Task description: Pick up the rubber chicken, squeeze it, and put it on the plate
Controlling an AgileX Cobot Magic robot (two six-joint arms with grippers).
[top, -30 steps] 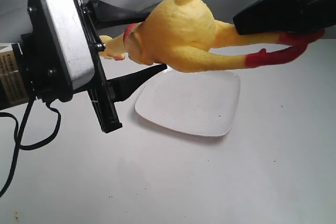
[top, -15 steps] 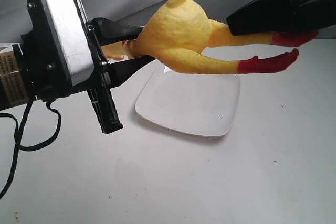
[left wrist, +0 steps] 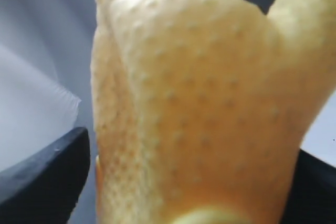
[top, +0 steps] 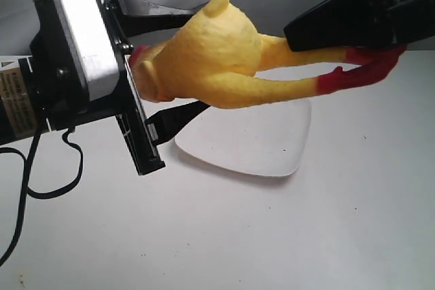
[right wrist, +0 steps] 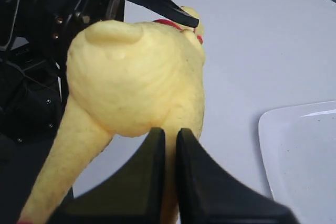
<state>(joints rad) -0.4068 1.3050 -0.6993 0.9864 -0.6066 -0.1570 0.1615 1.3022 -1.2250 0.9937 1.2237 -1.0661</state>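
Since half a second ago the left claw (top: 202, 58) has widened its jaws, and the rubber chicken (top: 211, 56) now sits deeper between them, its neck end close to the claw's body. One finger lies above the plump yellow body and the other below it, so the spread claw is open around the toy without gripping it. The left wrist view is filled by pimpled yellow skin with a dark finger at each side.

The right claw (right wrist: 169, 132) is pressed almost together, pinching one thin yellow leg; the second leg hangs free beside it. Both red feet (top: 360, 73) point toward the right arm.

The chicken hangs lengthwise between the two arms, off the tabletop (top: 306, 236). The white square plate (top: 272, 147) rests on the tabletop beneath it, bare and untouched by the toy.
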